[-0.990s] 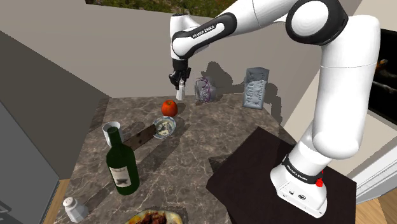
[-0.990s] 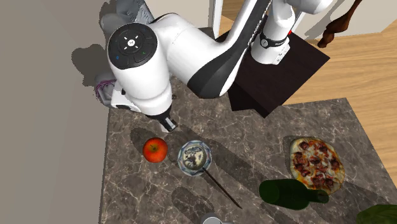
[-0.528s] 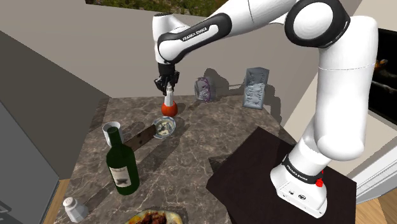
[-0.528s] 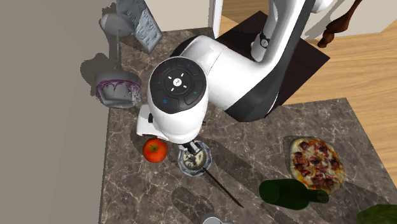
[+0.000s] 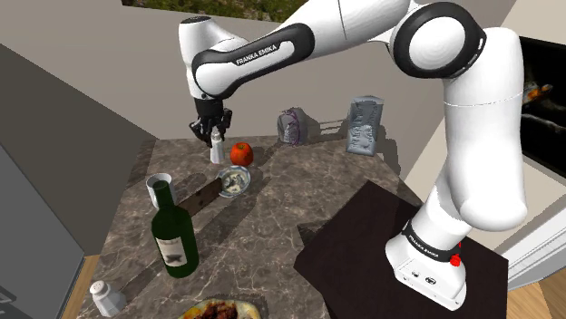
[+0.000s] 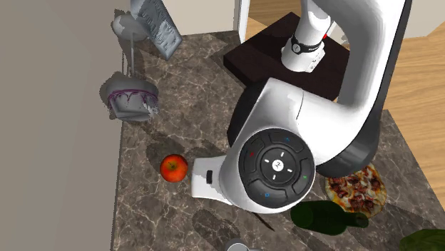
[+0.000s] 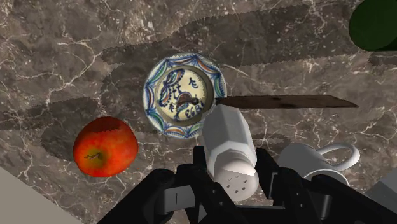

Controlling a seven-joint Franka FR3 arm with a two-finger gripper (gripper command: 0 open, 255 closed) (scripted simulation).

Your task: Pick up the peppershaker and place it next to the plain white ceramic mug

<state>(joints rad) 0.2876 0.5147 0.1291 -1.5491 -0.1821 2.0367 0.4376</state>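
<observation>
The white, faceted pepper shaker with a holed top is clasped between the black fingers of the tool. It is held above the dark marbled table, just beside the small round blue-patterned bowl. The plain white mug stands near that bowl on the shaker's side, a red apple lies on the bowl's other side, and a long brown knife reaches away from its rim.

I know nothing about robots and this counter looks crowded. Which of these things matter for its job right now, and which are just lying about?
Part of the job:
- pepper shaker, clasped in the hand
- white mug, where it is to go

Just lying about:
- apple
- patterned dish
- knife
- green bottle
- grater
- pizza
</observation>
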